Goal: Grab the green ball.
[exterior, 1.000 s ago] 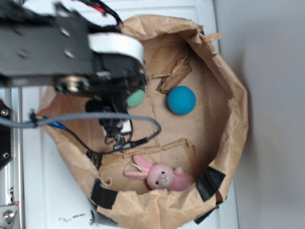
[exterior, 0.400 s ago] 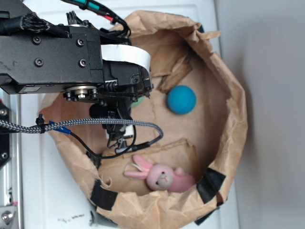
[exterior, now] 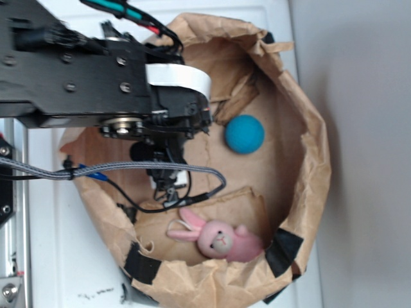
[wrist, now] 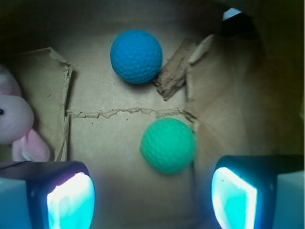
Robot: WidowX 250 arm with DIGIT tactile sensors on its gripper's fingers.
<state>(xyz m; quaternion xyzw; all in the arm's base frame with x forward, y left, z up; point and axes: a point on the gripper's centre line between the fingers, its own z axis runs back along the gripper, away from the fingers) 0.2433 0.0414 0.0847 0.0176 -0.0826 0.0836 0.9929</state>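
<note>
Green ball (wrist: 167, 145): sits on the floor of the paper bag (exterior: 314, 147), seen only from the wrist view; in the exterior view the arm hides it completely. It lies ahead of the gap between the two fingers, nearer the right-hand one, and nothing touches it.

Gripper (wrist: 152, 198): spread wide, holding nothing. Both glowing pads (wrist: 71, 200) frame the bottom edge of the wrist view, with the green ball beyond them and not yet between them.

Blue ball (wrist: 136, 56): farther from the gripper than the green ball, well apart from it, beyond a ragged tear in the bag floor.

Cardboard scrap (wrist: 174, 71): just beside the blue ball, between it and the bag wall, clear of the green ball.

Bag wall: rises close on the green ball's right side in the wrist view, crumpled and dark.

Bunny (wrist: 16, 121): pink toy off to the left of the green ball, out of the way.

Risk, off-centre: I'd guess the right-hand finger meets the ball first and rolls it away, since it is round and loose.

Risk, wall: that same finger could snag the crumpled paper beside the ball and drag the bag.

Risk, short reach: closing from here would likely pinch air, as the ball is still ahead of the pads.
</note>
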